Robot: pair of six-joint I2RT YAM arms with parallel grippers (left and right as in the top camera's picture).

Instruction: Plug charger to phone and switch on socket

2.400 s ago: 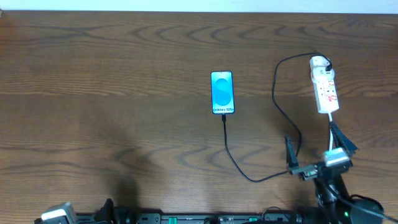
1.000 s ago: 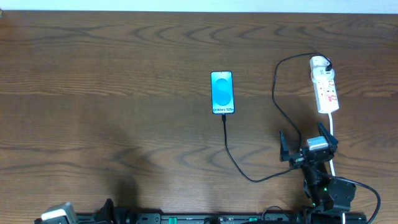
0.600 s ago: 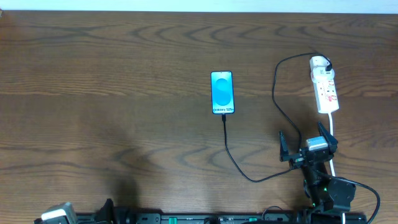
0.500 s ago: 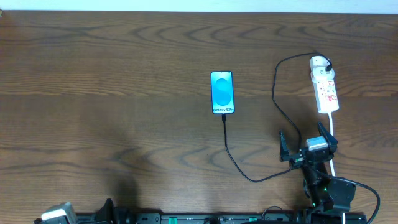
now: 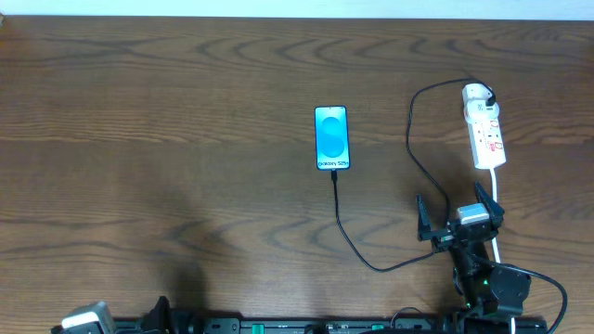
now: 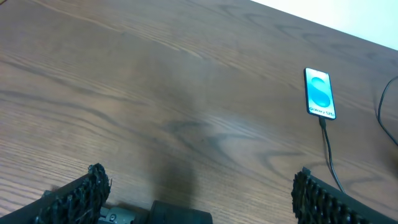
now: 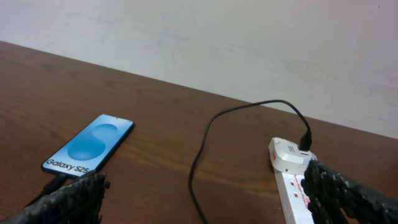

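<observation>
The right gripper (image 5: 451, 206) is hovering at the near right of the wooden table (image 5: 167, 111) with its jaws spread wide and nothing between them. The left gripper (image 6: 199, 177) is likewise gaping and empty, tucked down at the near left edge. The Galaxy S25 phone (image 5: 332, 137) is lying flat in the middle of the table, screen glowing cyan. The black charger cable (image 5: 345, 232) is running from the phone's near edge down toward the right gripper, then looping back up to the far end of the white power strip (image 5: 485, 130) at the far right. From overhead the connector looks to be seated in the phone, and the right wrist view is showing it meeting the phone's edge beside a finger, so I am calling that likely rather than certain. That is leaving the red-marked switches, and I cannot tell from here whether any is on. The strip is looking light and hard-shelled on smooth wood, so I'm expecting it to skate under a sideways shove. It is asking for a fingertip coming straight down on the rocker. The cable is thin and limp, graspable only at its stiff connector. The phone is slim, glassy and apt to slide if tugged.
</observation>
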